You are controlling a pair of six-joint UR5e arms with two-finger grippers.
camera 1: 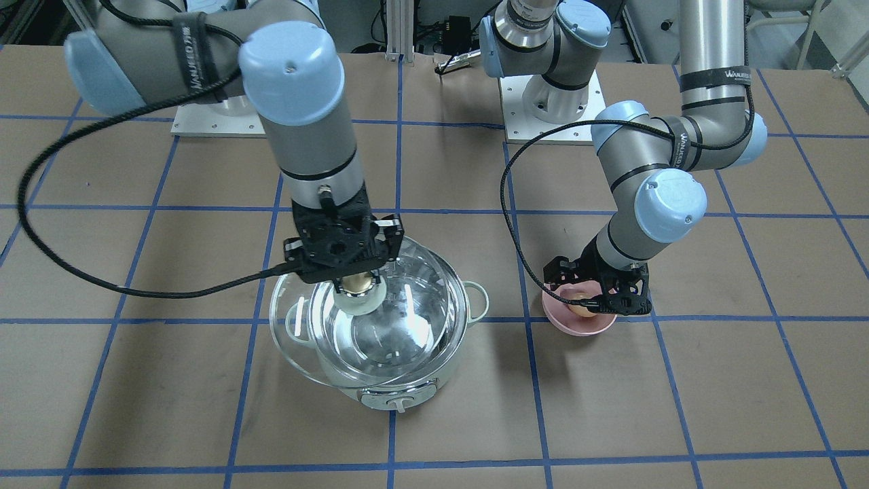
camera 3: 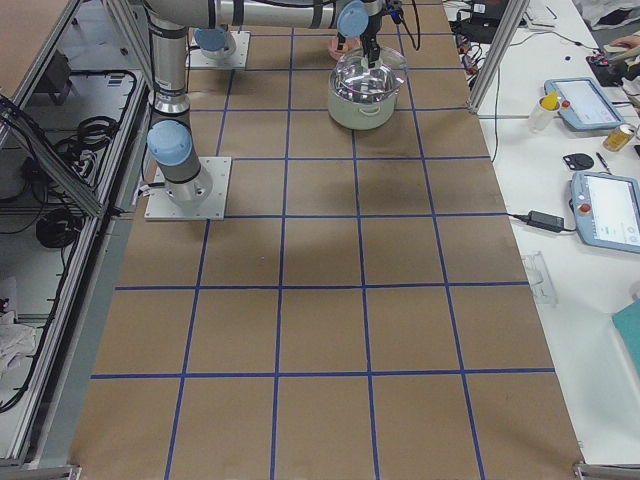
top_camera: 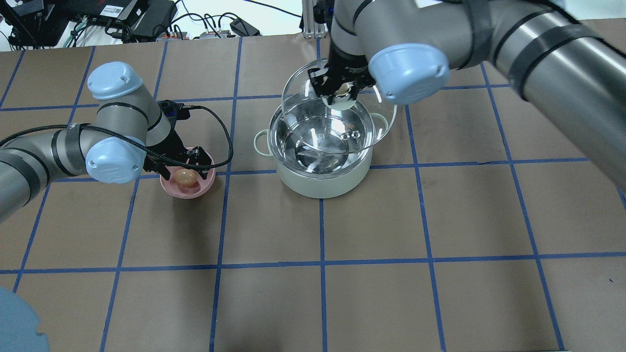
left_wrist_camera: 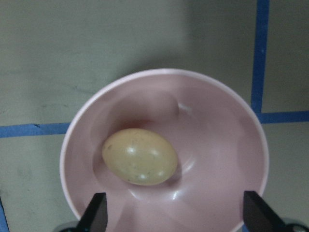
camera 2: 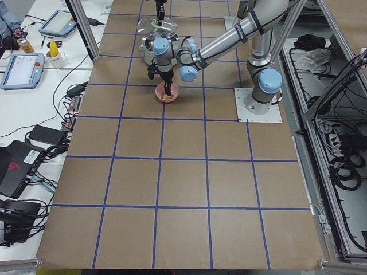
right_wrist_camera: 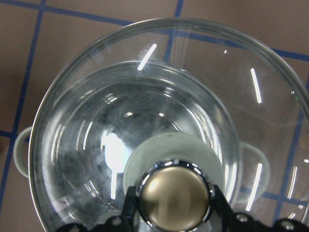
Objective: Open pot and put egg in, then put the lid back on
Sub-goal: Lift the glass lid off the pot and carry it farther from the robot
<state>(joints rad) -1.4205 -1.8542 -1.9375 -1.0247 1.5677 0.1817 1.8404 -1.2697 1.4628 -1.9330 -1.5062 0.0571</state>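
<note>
Closest to the front-facing camera, the right arm (camera 1: 299,102) comes down from the upper left. The right gripper (camera 1: 358,284) is clamped on the beige knob (camera 1: 360,280) of the lid (camera 1: 295,350). The lid is held over the pot (camera 1: 445,380) at lower centre, shifted toward the frame's left so it only partly covers the mouth. At right of centre the left gripper (camera 1: 597,307) sits over the pink bowl (camera 1: 577,327), where the egg (camera 1: 579,307) lies.

Overhead, the pot (top_camera: 323,185) stands at upper centre with its steel inside showing. The lid (top_camera: 298,87) is offset toward the top edge in the right gripper (top_camera: 341,94). At left, the egg (top_camera: 186,178) rests in the bowl (top_camera: 196,192) beneath the left gripper (top_camera: 183,168).

From the left side, bowl (camera 2: 167,96) and pot (camera 2: 148,56) sit at the top; from the right side, the pot (camera 3: 362,112) is at upper centre.

On the left wrist view, the egg (left_wrist_camera: 140,156) lies left of centre in the bowl (left_wrist_camera: 217,121). The left gripper (left_wrist_camera: 176,215) is spread wide, its fingertips (left_wrist_camera: 96,215) at the bottom edge, holding nothing.

On the right wrist view, the fingers (right_wrist_camera: 130,209) press both sides of the knob (right_wrist_camera: 175,193), and the pot's handle (right_wrist_camera: 19,150) shows through the lid (right_wrist_camera: 96,96).
</note>
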